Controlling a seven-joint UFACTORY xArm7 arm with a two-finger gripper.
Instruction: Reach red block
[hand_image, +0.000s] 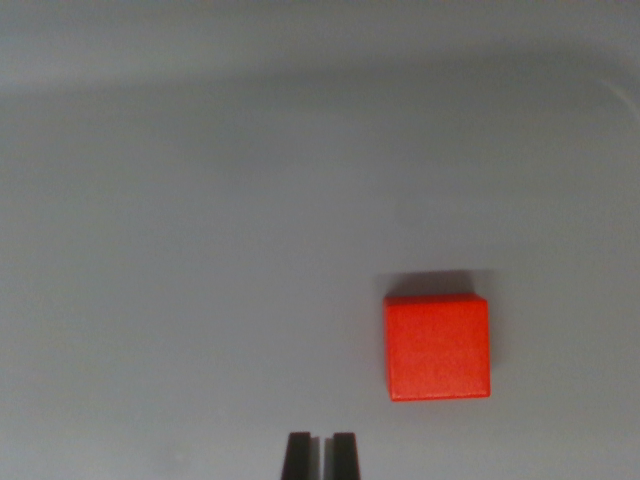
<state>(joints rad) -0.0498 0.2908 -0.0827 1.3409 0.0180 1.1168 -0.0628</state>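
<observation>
Red block sits on a plain pale grey surface, in the lower right part of the wrist view, its top face showing as a near-square patch of bright orange-red with sharp edges and a slightly darker strip along its top side. A soft dark shadow lies on the surface just beyond the block's upper edge, touching it. The gripper pokes into the frame at the bottom centre — only the tips of two dark fingers show, standing side by side and upright in the picture, with just a thin light slit between them, so the jaws are drawn nearly together and clamp nothing. The block lies to the wrist view's right of the fingertips and a little above them in the frame, near but clearly apart from them — bare grey surface shows between the two. The block's sides run roughly square with the frame edges. A faint lighter band crosses the top of the view, and the upper right corner carries a dim curved streak too blurred to make out
</observation>
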